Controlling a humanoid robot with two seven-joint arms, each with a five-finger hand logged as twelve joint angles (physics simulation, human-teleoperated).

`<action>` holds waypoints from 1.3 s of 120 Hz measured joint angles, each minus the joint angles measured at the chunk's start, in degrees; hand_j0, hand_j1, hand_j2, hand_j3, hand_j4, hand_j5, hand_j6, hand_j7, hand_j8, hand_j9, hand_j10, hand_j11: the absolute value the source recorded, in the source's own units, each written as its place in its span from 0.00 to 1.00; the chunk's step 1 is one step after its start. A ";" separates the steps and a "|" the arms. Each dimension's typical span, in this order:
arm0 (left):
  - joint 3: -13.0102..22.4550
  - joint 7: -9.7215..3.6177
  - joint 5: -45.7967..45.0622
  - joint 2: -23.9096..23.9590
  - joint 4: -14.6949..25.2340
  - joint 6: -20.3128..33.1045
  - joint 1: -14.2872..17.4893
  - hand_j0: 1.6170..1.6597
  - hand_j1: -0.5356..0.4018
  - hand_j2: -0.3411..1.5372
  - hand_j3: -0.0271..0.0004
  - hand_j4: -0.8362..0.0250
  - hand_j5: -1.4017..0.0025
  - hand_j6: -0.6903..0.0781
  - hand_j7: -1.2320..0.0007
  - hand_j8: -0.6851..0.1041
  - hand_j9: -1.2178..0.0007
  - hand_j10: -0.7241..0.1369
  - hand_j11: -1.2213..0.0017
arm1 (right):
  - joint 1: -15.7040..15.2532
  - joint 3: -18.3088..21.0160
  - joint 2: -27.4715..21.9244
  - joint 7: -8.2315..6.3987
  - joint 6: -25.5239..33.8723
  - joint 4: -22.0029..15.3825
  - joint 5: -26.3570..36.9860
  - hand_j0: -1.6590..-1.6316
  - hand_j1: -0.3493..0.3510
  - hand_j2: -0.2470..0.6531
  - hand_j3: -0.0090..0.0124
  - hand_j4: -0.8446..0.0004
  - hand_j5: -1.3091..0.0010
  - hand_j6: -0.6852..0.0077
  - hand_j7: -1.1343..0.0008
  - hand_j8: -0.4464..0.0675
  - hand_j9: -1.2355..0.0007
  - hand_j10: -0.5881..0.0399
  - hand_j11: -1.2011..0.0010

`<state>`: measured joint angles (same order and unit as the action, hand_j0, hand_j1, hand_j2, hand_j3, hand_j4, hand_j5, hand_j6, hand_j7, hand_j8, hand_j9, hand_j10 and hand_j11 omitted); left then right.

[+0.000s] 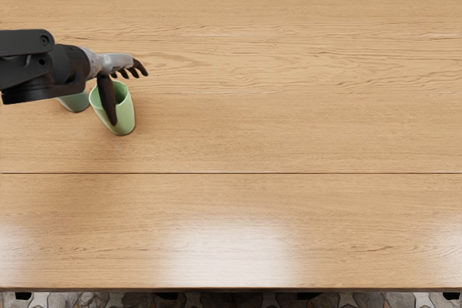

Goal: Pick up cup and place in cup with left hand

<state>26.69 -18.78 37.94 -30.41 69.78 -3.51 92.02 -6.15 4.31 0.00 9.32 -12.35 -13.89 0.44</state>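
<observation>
Green cup sits partly behind the thumb of the left hand, spread and empty; grey-green cup peeks from under the arm. Thumb snagging the rim could tip it.

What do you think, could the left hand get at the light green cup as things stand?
Probably yes: the left hand is open right by the light green cup, its thumb overlapping it in this view, and nothing visible blocks the way.
</observation>
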 joint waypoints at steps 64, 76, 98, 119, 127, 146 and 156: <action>0.41 -0.46 2.04 -1.31 1.23 0.31 -0.88 0.95 0.45 0.23 0.99 0.53 0.64 0.40 0.60 0.45 0.59 0.41 0.59 | 0.00 0.00 0.00 0.00 0.02 0.01 0.00 0.04 0.03 0.27 0.42 0.98 0.98 0.97 0.98 0.84 0.98 0.91 0.98; 0.45 -0.48 1.96 -1.32 1.25 0.23 -0.81 0.93 0.41 0.24 0.99 0.52 0.61 0.41 0.56 0.52 0.56 0.47 0.56 | 0.00 0.00 0.00 0.00 0.01 0.01 0.00 0.04 0.03 0.27 0.42 0.98 0.98 0.97 0.98 0.84 0.98 0.91 0.98; 0.28 -0.47 1.54 -2.21 2.08 0.24 0.53 0.92 0.44 0.22 0.99 0.49 0.59 0.40 0.54 0.51 0.55 0.45 0.54 | 0.00 0.00 0.00 0.00 0.01 0.01 0.00 0.04 0.03 0.27 0.42 0.98 0.98 0.97 0.98 0.84 0.98 0.91 0.98; -0.12 -0.47 1.22 -5.80 5.92 -0.21 5.11 0.92 0.46 0.21 0.99 0.48 0.59 0.37 0.53 0.49 0.54 0.44 0.54 | 0.00 0.00 0.00 0.00 0.01 0.00 0.00 0.04 0.03 0.27 0.42 0.98 0.98 0.97 0.98 0.84 0.98 0.91 0.98; -0.22 -0.46 1.02 -7.35 7.66 -0.41 7.27 0.93 0.46 0.22 0.99 0.48 0.59 0.37 0.53 0.45 0.54 0.43 0.54 | 0.00 0.00 0.00 0.00 0.02 0.01 0.00 0.04 0.03 0.27 0.42 0.98 0.98 0.97 0.98 0.84 0.98 0.91 0.98; -0.36 -1.40 0.74 -11.04 11.31 -0.62 11.10 0.94 0.45 0.25 0.99 0.48 0.59 0.35 0.53 0.44 0.53 0.39 0.53 | 0.00 0.00 0.00 0.00 0.01 -0.01 0.00 0.04 0.03 0.27 0.42 0.98 0.98 0.97 0.98 0.84 0.98 0.91 0.98; -0.39 -1.70 0.70 -13.13 12.71 -0.70 12.55 0.94 0.45 0.25 0.99 0.47 0.59 0.34 0.53 0.44 0.53 0.39 0.53 | 0.00 0.00 0.00 0.00 0.01 0.00 0.00 0.04 0.03 0.27 0.42 0.98 0.98 0.97 0.98 0.84 0.98 0.91 0.98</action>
<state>26.31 -20.48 38.64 -43.55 82.50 -4.21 104.58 -6.15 4.31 0.00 9.32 -12.34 -13.90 0.44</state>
